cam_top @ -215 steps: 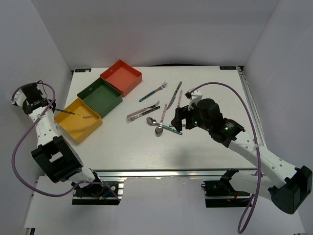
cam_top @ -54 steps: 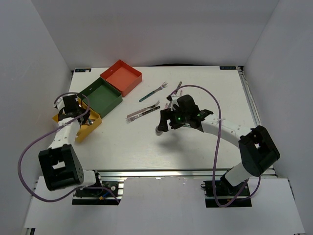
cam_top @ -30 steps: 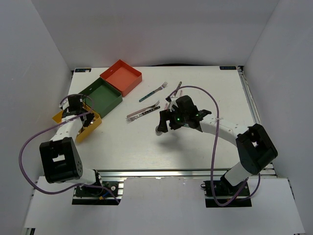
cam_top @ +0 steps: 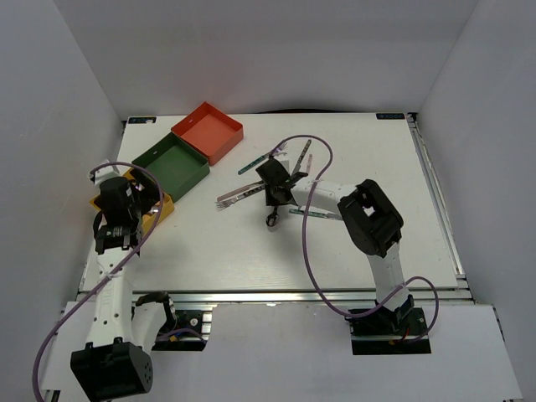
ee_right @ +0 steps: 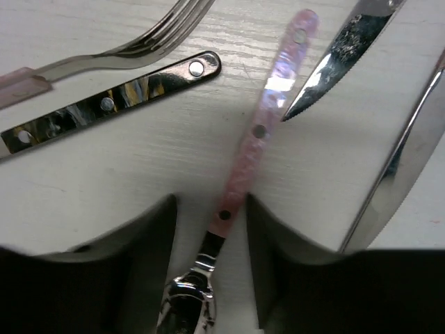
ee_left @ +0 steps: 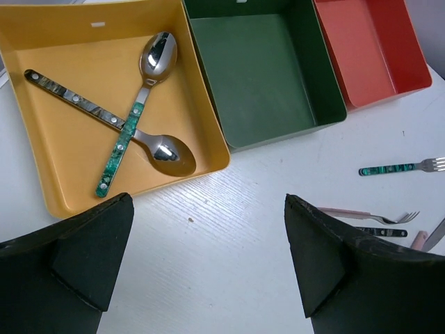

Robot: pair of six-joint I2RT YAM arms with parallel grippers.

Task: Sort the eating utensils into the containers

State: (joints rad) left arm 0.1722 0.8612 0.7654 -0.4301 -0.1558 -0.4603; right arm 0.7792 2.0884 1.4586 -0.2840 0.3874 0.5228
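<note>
Two spoons (ee_left: pixel 132 125), one with a teal patterned handle and one with a dark handle, lie crossed in the yellow tray (ee_left: pixel 42 167). My left gripper (ee_left: pixel 208 261) hangs open over bare table just in front of that tray, holding nothing. The green tray (ee_left: pixel 257 76) and the red tray (ee_left: pixel 368 49) hold nothing. My right gripper (ee_right: pixel 212 240) is down at the table and open, one finger on each side of a pink-handled spoon (ee_right: pixel 257 132), with a small gap either side. In the top view this gripper (cam_top: pixel 272 191) sits among the loose utensils.
Close around the pink spoon lie a dark-handled utensil (ee_right: pixel 111 101), a pink-handled fork (ee_right: pixel 118 52) and two knife blades (ee_right: pixel 334 56). A teal-handled fork (cam_top: pixel 264 157) lies farther back. The trays stand in a diagonal row at the table's left.
My left gripper has opened wide and pulled back from the yellow tray, where a second spoon now lies. My right gripper has shifted left and narrowed its jaws around the pink spoon.
</note>
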